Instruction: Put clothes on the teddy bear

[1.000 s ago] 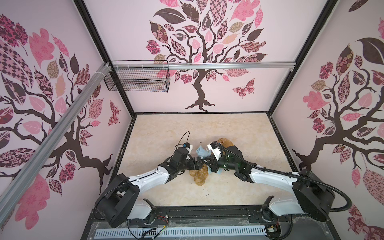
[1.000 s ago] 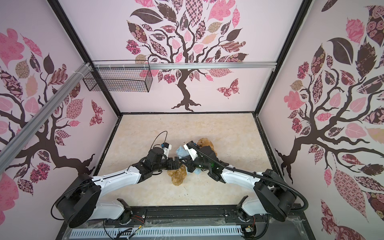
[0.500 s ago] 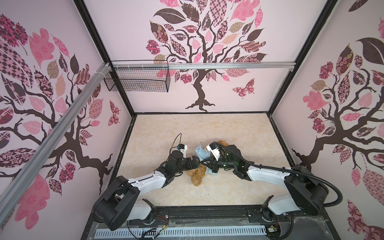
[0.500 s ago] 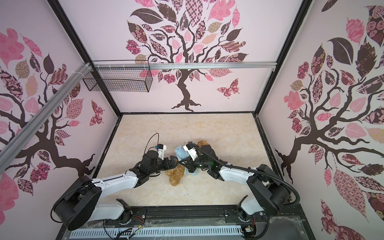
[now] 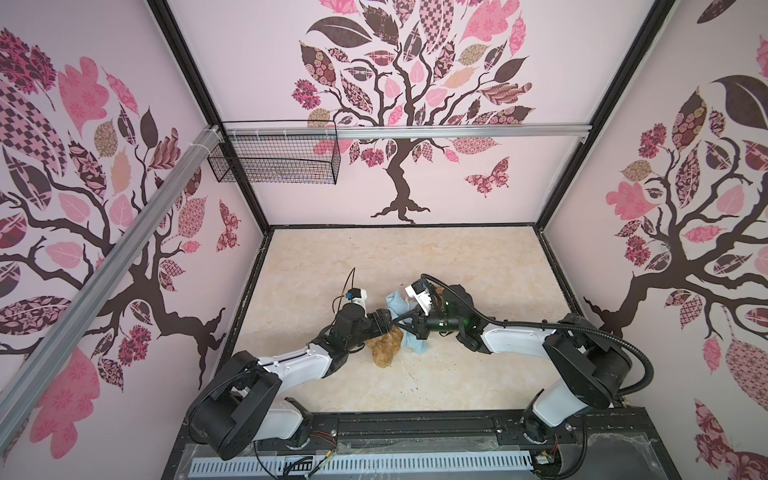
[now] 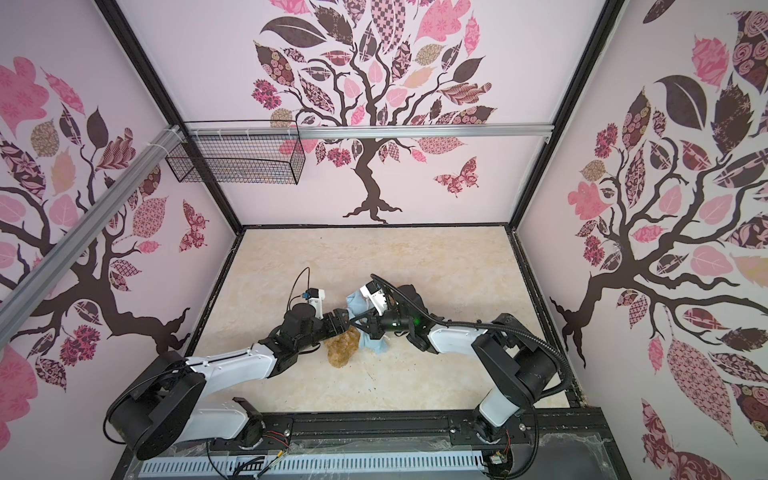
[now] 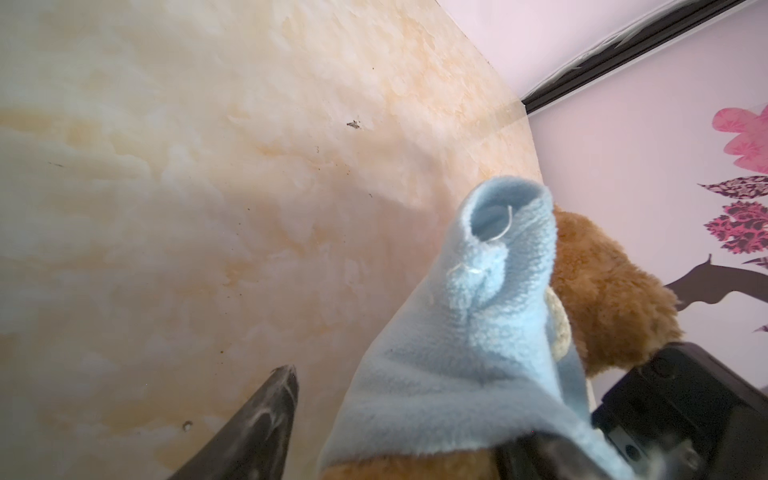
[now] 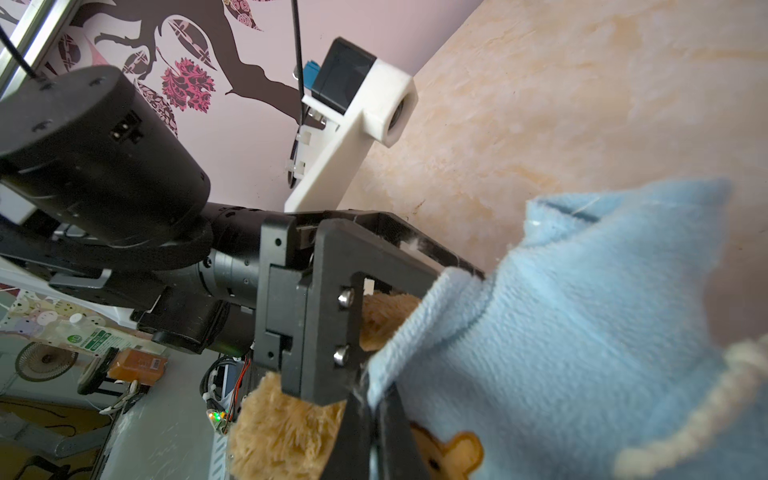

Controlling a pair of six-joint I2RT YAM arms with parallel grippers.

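Blue shirt (image 5: 398,306) partly over bear (image 5: 384,348), mid-bench (image 5: 457,266).
I see my right end effector (image 8: 372,415) pressed together on the shirt's hem. My left end effector (image 5: 382,322) stands spread at the bear's lower body, one finger (image 7: 270,411) clear of the fleece. Bear's furry lower half lies bare on the bench.

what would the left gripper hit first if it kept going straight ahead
Probably the light-blue shirt bunched right ahead of the left gripper, with the teddy bear just behind; depth is unclear.
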